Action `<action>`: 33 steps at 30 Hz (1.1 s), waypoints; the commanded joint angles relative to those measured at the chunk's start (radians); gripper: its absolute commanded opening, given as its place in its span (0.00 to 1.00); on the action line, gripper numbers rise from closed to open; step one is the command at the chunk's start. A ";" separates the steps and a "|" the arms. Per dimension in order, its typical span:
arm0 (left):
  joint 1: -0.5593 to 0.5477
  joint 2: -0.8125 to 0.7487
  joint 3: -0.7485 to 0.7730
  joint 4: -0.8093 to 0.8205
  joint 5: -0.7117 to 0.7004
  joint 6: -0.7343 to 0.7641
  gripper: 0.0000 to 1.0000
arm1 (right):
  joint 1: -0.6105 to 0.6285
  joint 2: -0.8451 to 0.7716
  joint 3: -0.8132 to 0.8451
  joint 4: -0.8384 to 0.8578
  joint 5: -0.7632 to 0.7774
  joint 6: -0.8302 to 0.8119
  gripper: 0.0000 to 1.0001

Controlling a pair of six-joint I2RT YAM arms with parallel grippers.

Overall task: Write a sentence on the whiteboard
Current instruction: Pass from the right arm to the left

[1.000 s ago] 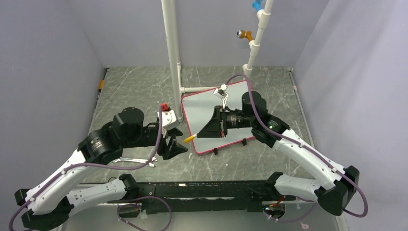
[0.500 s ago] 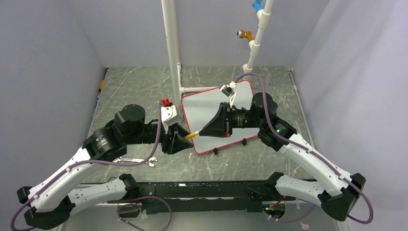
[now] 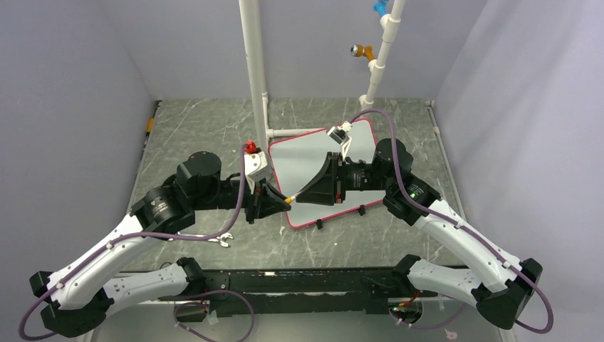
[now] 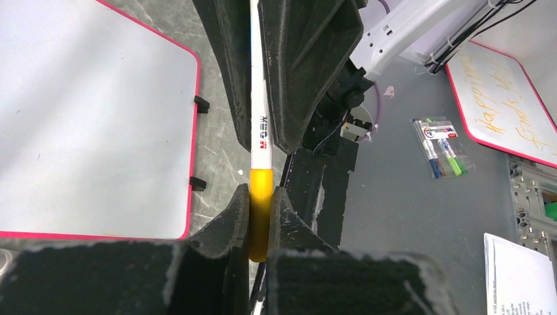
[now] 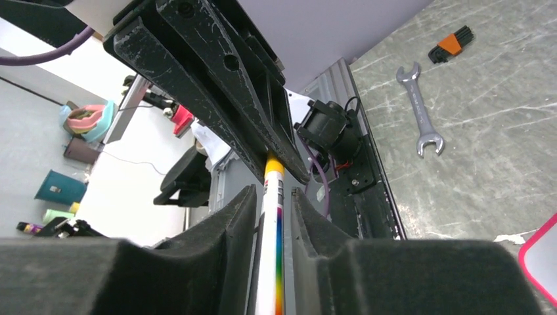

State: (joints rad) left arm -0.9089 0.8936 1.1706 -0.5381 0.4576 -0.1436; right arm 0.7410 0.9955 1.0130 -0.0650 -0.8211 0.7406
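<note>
The whiteboard [image 3: 303,160] [image 4: 85,118] lies flat on the table, white with a red-pink rim and two black clips on its near edge. The sentence is out of view; the board surface that shows is plain white. A white marker [image 3: 288,201] [image 4: 260,118] [image 5: 270,249] with a yellow cap [image 4: 260,210] hangs level above the board's near left corner, between both grippers. My left gripper [image 3: 274,203] [image 4: 259,193] is shut on the yellow cap. My right gripper [image 3: 299,199] [image 5: 274,193] stands slightly open around the barrel, with thin gaps on both sides.
A white pipe post [image 3: 255,78] rises just left of the board's far corner. A wrench [image 3: 206,239] [image 5: 420,111] lies near the left arm, and a hex key set [image 5: 450,44] near the left wall. Off the table sits another board with yellow writing [image 4: 502,98].
My left gripper has moved right onto the marker's yellow cap and closed on it. My right gripper has loosened around the barrel.
</note>
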 commanded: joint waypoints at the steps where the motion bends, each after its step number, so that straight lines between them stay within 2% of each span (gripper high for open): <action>1: 0.001 -0.005 -0.003 0.063 0.029 -0.022 0.00 | 0.001 -0.012 0.015 0.057 0.008 -0.010 0.38; 4: 0.000 -0.006 -0.002 0.062 0.030 -0.024 0.00 | 0.001 -0.009 0.023 0.042 0.007 -0.011 0.44; 18: -0.001 -0.010 -0.009 0.043 0.042 -0.018 0.00 | 0.002 0.009 0.039 0.051 0.012 -0.004 0.36; 26: 0.000 -0.040 -0.011 -0.009 0.015 0.001 0.00 | 0.002 0.005 0.059 0.012 0.010 -0.030 0.45; 33: 0.000 -0.041 -0.009 -0.014 0.007 0.005 0.00 | 0.001 0.013 0.055 0.019 -0.021 -0.024 0.45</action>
State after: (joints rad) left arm -0.9085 0.8585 1.1629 -0.5629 0.4717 -0.1513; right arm 0.7410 1.0042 1.0348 -0.0765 -0.8173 0.7231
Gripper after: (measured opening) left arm 0.091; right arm 0.458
